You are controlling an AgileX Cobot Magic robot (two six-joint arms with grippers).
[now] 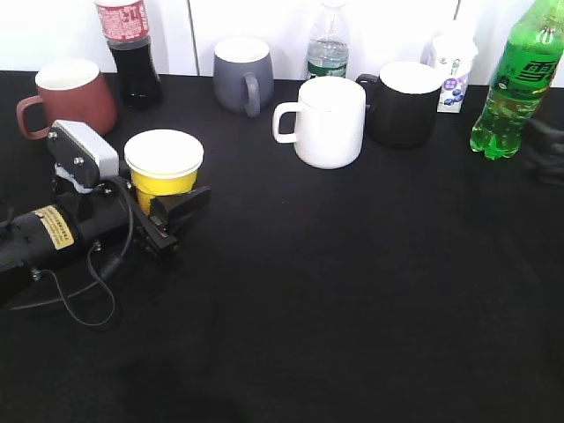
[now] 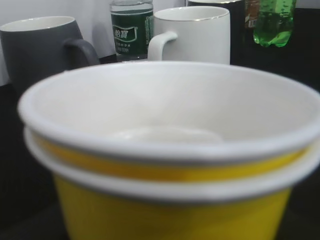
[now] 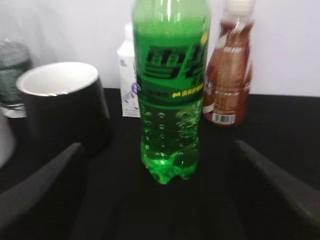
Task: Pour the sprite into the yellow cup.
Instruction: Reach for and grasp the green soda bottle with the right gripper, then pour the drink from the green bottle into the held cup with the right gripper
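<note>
The yellow cup (image 1: 164, 169), with a white rim and white inside, stands at the left of the black table. It fills the left wrist view (image 2: 170, 210), where it looks like two stacked cups. My left gripper (image 1: 172, 220) lies low with its dark fingers at the cup's base, closed on it; the jaws are hidden in the wrist view. The sprite (image 1: 517, 84), a bright-green bottle, stands upright at the far right, and shows in the right wrist view (image 3: 170, 105). My right gripper (image 3: 160, 200) is open, one finger on each side just short of the bottle, not touching it.
Along the back stand a brown-red mug (image 1: 70, 97), a cola bottle (image 1: 130, 53), a grey mug (image 1: 240, 72), a clear bottle (image 1: 328, 44), a white mug (image 1: 328, 122), a black mug (image 1: 404, 104) and a small carton (image 1: 454, 70). A brown drink bottle (image 3: 227, 75) stands behind the sprite.
</note>
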